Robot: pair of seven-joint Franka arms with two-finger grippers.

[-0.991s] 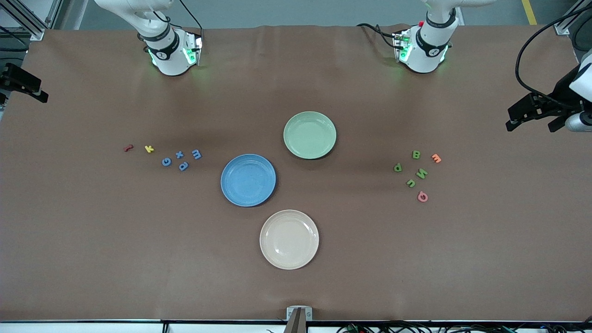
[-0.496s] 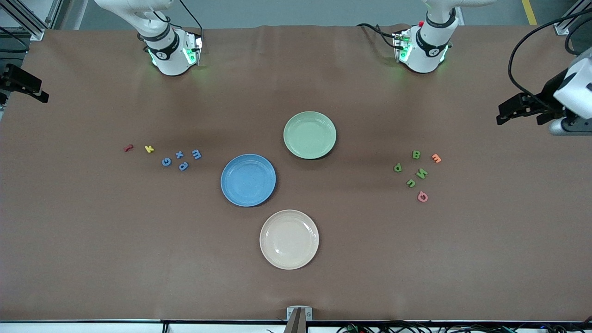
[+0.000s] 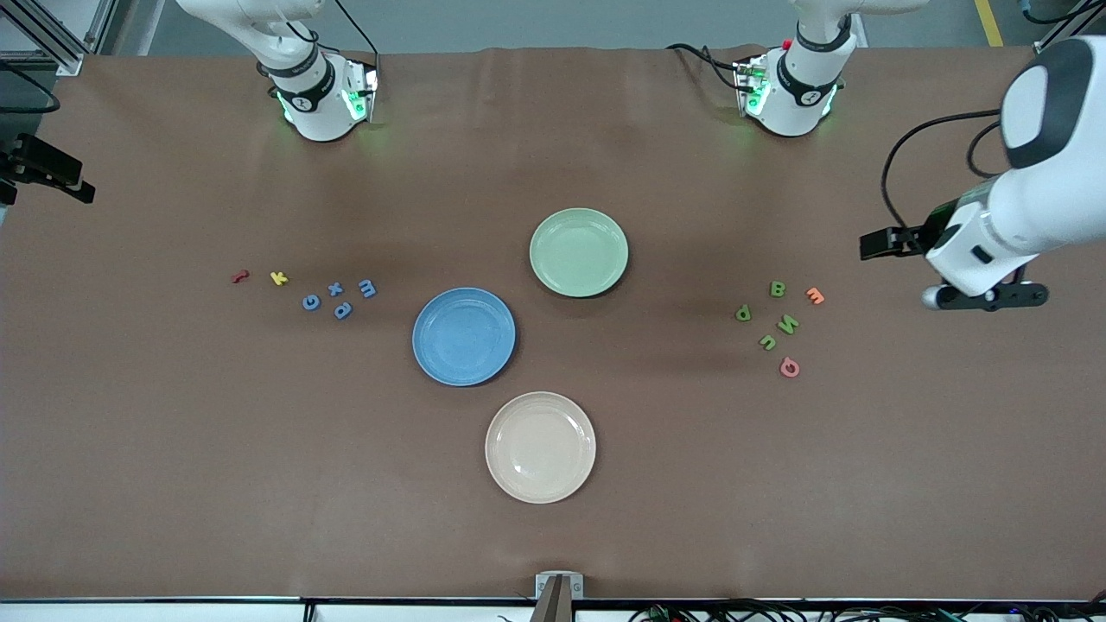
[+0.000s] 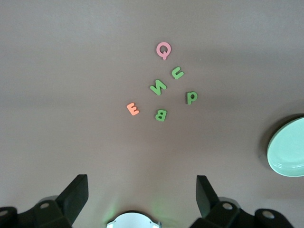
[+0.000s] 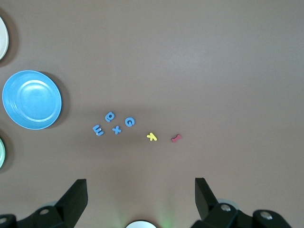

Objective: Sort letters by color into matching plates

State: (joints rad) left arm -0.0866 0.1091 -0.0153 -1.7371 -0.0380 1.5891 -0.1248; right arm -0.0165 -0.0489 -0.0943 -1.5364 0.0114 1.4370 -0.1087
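Observation:
The blue plate (image 3: pixel 464 336) and the pale green plate (image 3: pixel 578 252) lie mid-table, both empty. Four blue letters (image 3: pixel 340 297) lie in a cluster toward the right arm's end, also in the right wrist view (image 5: pixel 113 123). Four green letters (image 3: pixel 771 316) lie toward the left arm's end, also in the left wrist view (image 4: pixel 168 92). My left gripper (image 3: pixel 985 298) (image 4: pixel 141 197) is open and empty, up over bare table between the green letters and the left arm's table end. My right gripper (image 3: pixel 47 168) (image 5: pixel 140 194) is open and empty, high at the right arm's table end.
A beige plate (image 3: pixel 540 447) lies nearer the front camera than the blue plate. An orange letter (image 3: pixel 814 295) and a pink letter (image 3: pixel 789 367) lie among the green ones. A yellow letter (image 3: pixel 278 277) and a red letter (image 3: pixel 240 276) lie beside the blue ones.
My left arm has swung in from the table's end toward the green letters. My right gripper has shifted only slightly. The letters and plates have not moved.

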